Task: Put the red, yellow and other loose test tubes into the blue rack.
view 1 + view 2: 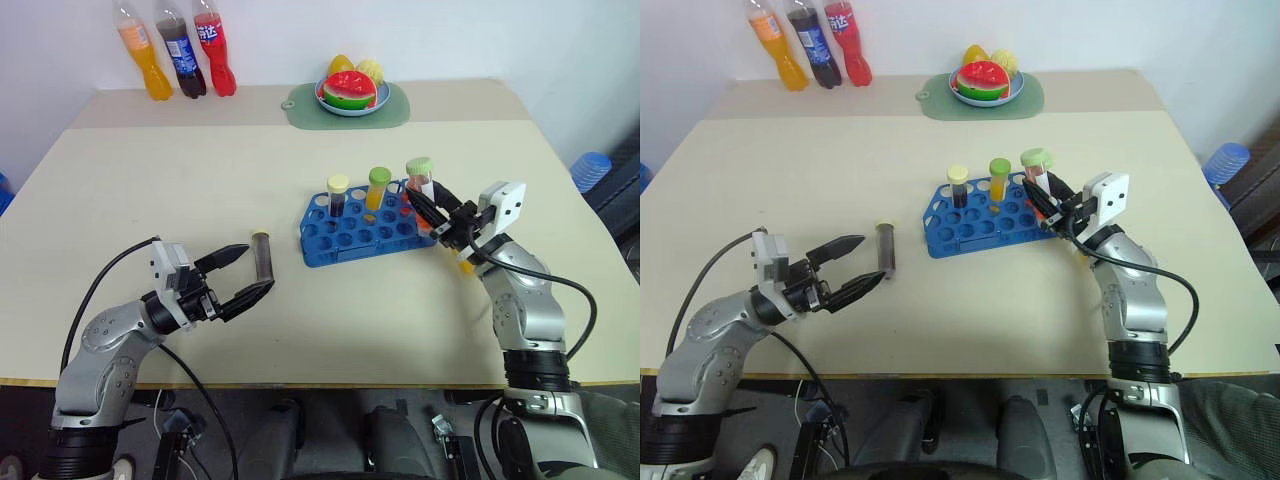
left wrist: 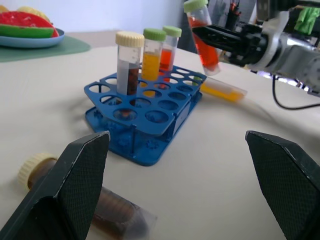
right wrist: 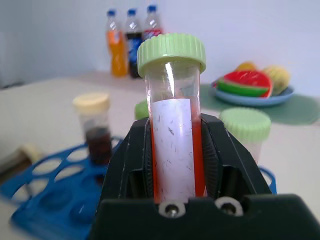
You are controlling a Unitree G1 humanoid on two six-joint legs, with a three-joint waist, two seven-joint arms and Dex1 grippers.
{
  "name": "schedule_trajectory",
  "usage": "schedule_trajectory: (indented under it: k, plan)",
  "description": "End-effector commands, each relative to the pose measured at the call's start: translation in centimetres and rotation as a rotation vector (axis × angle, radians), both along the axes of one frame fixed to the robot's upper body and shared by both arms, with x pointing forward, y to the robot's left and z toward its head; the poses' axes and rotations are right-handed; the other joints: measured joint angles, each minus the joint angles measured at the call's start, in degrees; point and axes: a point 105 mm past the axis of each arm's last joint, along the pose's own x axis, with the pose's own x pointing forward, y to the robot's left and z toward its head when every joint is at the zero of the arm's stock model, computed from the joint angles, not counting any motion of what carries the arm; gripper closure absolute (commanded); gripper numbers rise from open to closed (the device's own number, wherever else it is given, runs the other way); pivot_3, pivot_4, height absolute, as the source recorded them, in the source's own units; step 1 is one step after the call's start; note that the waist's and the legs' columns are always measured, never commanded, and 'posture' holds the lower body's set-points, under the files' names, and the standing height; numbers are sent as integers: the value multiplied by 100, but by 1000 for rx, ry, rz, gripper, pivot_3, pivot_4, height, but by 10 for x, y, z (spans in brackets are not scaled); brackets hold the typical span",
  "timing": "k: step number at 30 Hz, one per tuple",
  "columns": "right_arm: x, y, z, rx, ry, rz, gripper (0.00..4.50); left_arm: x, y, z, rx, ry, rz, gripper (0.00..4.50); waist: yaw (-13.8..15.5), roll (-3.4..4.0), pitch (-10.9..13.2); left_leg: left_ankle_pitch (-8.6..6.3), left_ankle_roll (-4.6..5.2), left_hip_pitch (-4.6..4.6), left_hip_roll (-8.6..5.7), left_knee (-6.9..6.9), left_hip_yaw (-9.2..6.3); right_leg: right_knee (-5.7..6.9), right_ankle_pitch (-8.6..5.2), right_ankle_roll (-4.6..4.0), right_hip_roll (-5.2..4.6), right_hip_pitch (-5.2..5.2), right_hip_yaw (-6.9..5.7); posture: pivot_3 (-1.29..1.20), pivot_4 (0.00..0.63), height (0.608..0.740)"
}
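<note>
Red tube (image 3: 175, 125) with a green cap clamped between the right gripper's (image 1: 432, 212) black fingers, held tilted just above the right end of the blue rack (image 1: 365, 234). Standing upright in the rack's back row: a dark tube (image 1: 337, 196) with a cream cap, an orange-yellow tube (image 1: 377, 188) with a green cap, and another red tube (image 2: 170, 47) with a green cap. Lying flat on the table (image 1: 200, 180) just beside the rack's right end, under the right gripper: a yellow tube (image 2: 222, 91). Lying loose left of the rack: a brown tube (image 1: 263, 256) with a cream cap. Left gripper (image 1: 249, 272) low over the table, fingers spread wide apart, empty, tips on either side of the brown tube's near end, touching or not unclear.
</note>
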Motion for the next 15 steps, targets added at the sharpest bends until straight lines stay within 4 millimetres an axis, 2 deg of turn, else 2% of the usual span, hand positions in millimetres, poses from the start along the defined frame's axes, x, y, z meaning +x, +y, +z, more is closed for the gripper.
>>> schedule_trajectory:
  k: [1,7,15]
  plan:
    - [7,3,-1,8,-57,-44,3705,1,-1,8,-11,-33,1,0,-12,0,0,0,0,1,1,0,0,1,0,0,2,0,0,0,150,740]
    - [18,10,-23,28,-58,-103,3705,1,0,9,-17,-39,14,0,-43,0,-2,1,-1,20,6,-5,1,5,0,-1,13,11,8,0,150,740]
    - [33,4,-34,88,-95,-250,3705,0,0,10,-25,-38,19,0,-43,-3,-3,-13,21,65,11,-12,10,5,0,-2,28,44,40,0,150,740]
